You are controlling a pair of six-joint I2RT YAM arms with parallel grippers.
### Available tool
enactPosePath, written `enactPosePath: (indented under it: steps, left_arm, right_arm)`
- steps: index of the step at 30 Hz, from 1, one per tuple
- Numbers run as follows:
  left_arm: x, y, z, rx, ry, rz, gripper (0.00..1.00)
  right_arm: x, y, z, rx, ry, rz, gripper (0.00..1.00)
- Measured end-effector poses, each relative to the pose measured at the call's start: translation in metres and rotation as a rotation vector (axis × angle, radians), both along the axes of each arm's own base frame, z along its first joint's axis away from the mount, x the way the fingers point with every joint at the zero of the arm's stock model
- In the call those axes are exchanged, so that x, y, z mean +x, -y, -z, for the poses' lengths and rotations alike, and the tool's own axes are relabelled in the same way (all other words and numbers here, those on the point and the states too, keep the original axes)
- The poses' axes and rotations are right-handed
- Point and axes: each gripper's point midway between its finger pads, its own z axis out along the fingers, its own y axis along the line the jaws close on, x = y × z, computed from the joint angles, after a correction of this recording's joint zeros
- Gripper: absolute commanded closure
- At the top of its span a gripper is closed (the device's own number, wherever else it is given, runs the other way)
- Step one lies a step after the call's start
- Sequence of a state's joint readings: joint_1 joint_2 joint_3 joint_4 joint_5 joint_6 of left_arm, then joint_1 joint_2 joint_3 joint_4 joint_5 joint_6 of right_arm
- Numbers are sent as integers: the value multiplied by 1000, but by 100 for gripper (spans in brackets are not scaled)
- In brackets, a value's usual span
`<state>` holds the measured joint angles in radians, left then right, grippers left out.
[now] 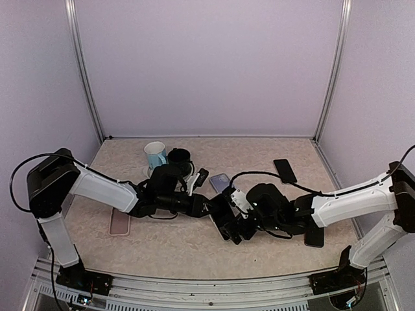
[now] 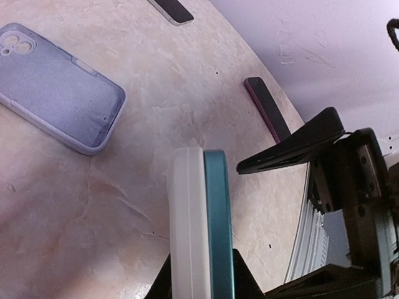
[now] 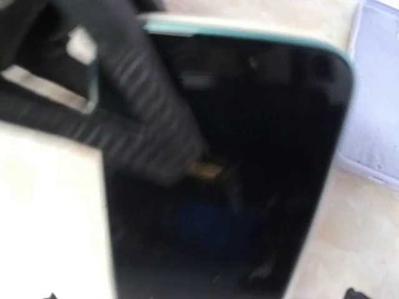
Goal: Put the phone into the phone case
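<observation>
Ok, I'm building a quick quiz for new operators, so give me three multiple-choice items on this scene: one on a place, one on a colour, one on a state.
1. Where is the lavender phone case?
A. flat on the table
B. in the right pincer
C. in the left pincer

2. Beside its white band, what colour is the edge of the held phone?
A. red
B. teal
C. yellow

3. How is the right pincer?
A. shut on the phone
B. shut on the case
C. open

Answers:
1 A, it lies hollow side up on the table, apart from both pincers.
2 B, a teal band runs beside the white one in the left wrist view.
3 C, its finger stands clear of the phone, which the left pincer grips.
</observation>
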<state>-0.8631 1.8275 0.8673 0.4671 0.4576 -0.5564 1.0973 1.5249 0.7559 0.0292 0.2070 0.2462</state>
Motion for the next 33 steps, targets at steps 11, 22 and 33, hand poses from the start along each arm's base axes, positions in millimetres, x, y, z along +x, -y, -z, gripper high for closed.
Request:
enactPosePath:
  steps: [11,22,33]
  left_arm:
    - [-27,-7,-22,104,355,154,100]
    - [-45,1,-28,180,551,282,100]
    - [-49,5,-29,202,580,325,100]
  right_arm:
    - [3,30,-37,212,-17,-259,6]
    - [-2,2,-82,303,161,-692,33]
    - [-6,-5,-65,296,152,-798,100]
